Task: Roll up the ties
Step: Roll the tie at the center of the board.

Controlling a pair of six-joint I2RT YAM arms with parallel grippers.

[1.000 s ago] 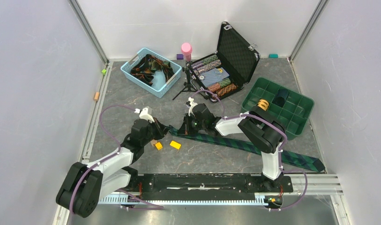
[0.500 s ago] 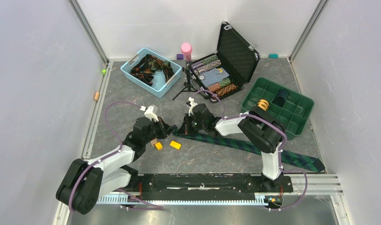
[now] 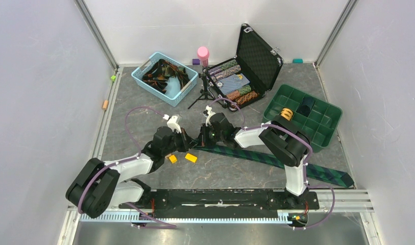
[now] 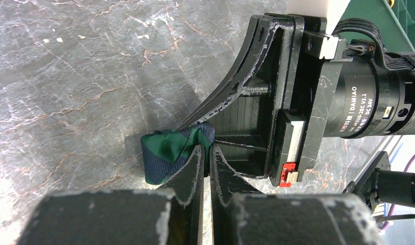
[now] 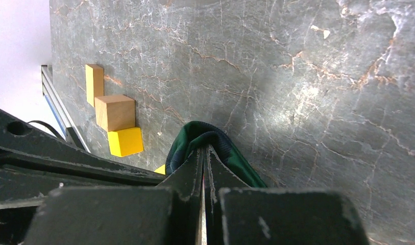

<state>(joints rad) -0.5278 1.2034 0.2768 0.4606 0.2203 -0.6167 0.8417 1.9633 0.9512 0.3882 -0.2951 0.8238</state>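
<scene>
the plaid tie (image 3: 269, 158) is lying flat across the table (image 3: 225, 173), running from its narrow end near the middle out to its wide end by the right arm's base. that narrow end is folding over into a first small turn, raised just off the stone. the right gripper (image 5: 203, 153) is pinching this fold, its fingers pressed together with green-and-navy cloth bulging out past the tips. the left gripper (image 4: 205, 153) is meeting it tip to tip from the other side, fingers almost together and nipping the edge of the same fold.

the step in hand is looking like the very start of the roll. doing it well is calling for a tight, square first turn. both grips should be turning the fold toward the long tail, staying level so the roll is not coning, and leaving the tail slack rather than dragging it. the small blocks (image 3: 191, 157) are sitting just beside the fold and could be getting knocked. other ties (image 3: 164, 71) are waiting in the blue basket (image 3: 151, 91), well apart at the back.
</scene>
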